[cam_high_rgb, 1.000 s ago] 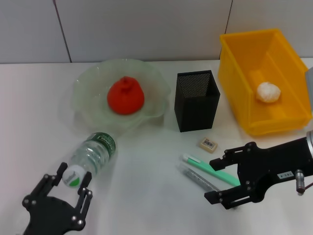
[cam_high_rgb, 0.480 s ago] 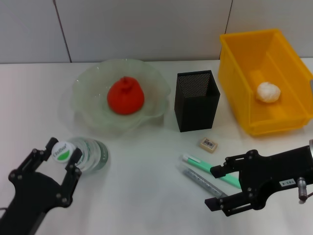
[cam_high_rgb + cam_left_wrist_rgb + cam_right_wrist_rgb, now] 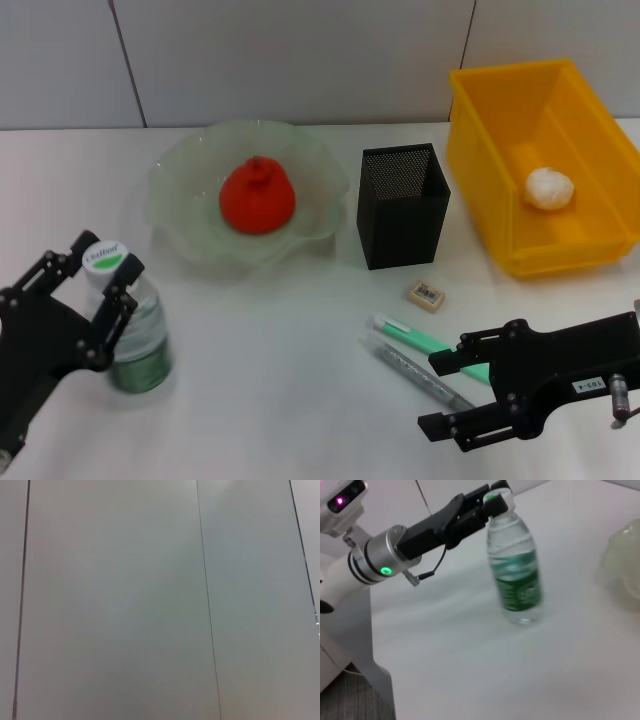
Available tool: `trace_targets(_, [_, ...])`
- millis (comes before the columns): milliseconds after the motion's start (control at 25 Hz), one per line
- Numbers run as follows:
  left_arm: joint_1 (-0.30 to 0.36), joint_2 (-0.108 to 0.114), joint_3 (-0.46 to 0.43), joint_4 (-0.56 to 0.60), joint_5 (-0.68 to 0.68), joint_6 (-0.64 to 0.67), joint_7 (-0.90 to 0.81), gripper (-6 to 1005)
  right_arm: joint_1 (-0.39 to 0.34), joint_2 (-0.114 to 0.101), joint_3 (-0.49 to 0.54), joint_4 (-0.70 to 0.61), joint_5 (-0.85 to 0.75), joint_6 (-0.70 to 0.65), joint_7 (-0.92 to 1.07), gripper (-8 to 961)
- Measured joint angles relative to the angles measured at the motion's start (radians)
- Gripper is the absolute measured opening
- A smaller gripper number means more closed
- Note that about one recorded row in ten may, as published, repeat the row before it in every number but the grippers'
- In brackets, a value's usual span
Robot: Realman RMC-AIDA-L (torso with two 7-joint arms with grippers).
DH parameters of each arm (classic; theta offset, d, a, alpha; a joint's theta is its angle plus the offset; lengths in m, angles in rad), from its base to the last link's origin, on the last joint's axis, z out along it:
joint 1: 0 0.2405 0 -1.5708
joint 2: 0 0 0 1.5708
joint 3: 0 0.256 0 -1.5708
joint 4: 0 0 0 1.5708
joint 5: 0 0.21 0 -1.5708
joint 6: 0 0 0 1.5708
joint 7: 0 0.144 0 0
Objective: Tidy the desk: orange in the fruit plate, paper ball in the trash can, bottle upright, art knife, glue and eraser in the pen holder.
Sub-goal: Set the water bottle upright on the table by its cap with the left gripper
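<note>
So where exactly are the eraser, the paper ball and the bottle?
eraser (image 3: 426,294), head view, middle of its top face.
paper ball (image 3: 549,188), head view, centre of the ball.
bottle (image 3: 516,582), right wrist view, on its green label.

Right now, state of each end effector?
Left end effector: closed on the bottle at its cap, bottle upright.
Right end effector: open, empty, near the pens.

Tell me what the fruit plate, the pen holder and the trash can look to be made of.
Fruit plate: probably glass, pale green and translucent, with a glossy ruffled rim.
Pen holder: apparently black metal mesh, matte; fine perforations show on its walls.
Trash can: likely moulded plastic, bright yellow, smooth, slightly shiny.
</note>
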Motion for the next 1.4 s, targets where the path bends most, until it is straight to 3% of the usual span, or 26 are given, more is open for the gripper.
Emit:
trace_targets(360, [-0.032,-0.006,0.032,0.173,0.011,0.002,-0.233,426,-0.002,0.001,0.003,0.013,0.006,0.0,-0.001,670])
trace_targets(1080, [-0.056,-0.007,0.063,0.21,0.01,-0.015,-0.276,403,0.021,-0.001,0.005,0.042,0.006,0.002,-0.014,662])
trace_targets(1400, [-0.067,-0.008,0.064,0.227,0.008,-0.031,-0.295,288,0.028,-0.003,0.007,0.059,0.006,0.01,-0.023,658])
